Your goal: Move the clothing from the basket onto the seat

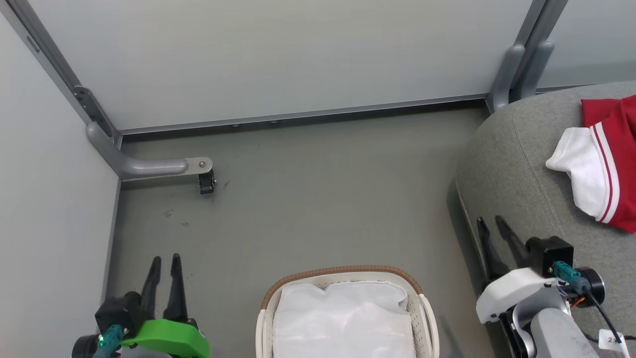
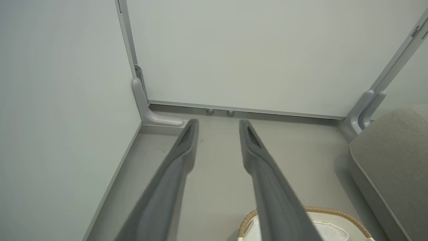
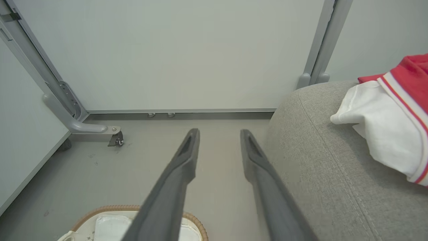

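Nearest the robot, the left gripper (image 1: 166, 257) hangs low beside the basket (image 1: 343, 271), its two fingers set apart with nothing between them. The right gripper (image 1: 489, 219) hovers at the left edge of the seat (image 1: 516, 189), fingers likewise parted and empty.

The part of the basket that shows holds only the white liner (image 1: 343, 308). Its near end is cut off by the picture's edge, so whether a garment is left there cannot be told. The likeliest slip is a reach into the basket closing on the liner, which is soft and loose enough to bunch up like clothing and would drag the light basket along with it.

Past the basket lies bare floor (image 1: 308, 199). To the right, the clothing (image 1: 611, 164), red with a white striped sleeve, rests on the seat well apart from the basket. The right arm stands close enough to the cushion that a careless swing could catch the fabric, or sweep the sleeve toward the rounded edge and onto the floor
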Robot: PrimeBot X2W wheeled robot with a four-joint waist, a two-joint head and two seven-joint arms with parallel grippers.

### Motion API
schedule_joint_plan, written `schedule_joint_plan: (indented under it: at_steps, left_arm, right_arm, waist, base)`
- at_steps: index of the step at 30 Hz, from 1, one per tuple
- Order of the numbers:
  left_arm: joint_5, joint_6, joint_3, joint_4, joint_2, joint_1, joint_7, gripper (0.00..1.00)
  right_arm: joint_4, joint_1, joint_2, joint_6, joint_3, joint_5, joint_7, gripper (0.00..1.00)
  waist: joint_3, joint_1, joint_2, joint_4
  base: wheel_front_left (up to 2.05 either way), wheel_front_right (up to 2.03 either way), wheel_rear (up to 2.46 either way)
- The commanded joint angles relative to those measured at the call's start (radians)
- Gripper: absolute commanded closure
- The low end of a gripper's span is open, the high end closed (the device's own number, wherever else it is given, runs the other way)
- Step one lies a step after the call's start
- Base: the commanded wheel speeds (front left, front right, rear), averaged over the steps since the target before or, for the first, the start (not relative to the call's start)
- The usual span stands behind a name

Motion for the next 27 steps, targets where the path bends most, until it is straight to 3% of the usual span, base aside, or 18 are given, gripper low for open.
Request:
schedule_joint_plan:
  at_steps: [1,27]
  left_arm:
    - [-0.005,0.0,0.001,0.007,-0.001,0.0,0.002,1.0]
    - [-0.442,-0.016,0.049,-0.029,0.001,-0.023,0.122,1.0]
  right_arm:
    - [0.007,0.002,0.002,0.0,-0.002,0.004,0.003,1.0]
    - [-0.069,0.039,-0.001,0.0,-0.031,0.487,0.123,1.0]
  waist:
    - [0.0,0.0001,0.0,0.0]
    - [-0.018,0.0001,0.0,-0.009]
  base:
    - [0.0,0.0,0.0]
    - [0.0,0.0,0.0]
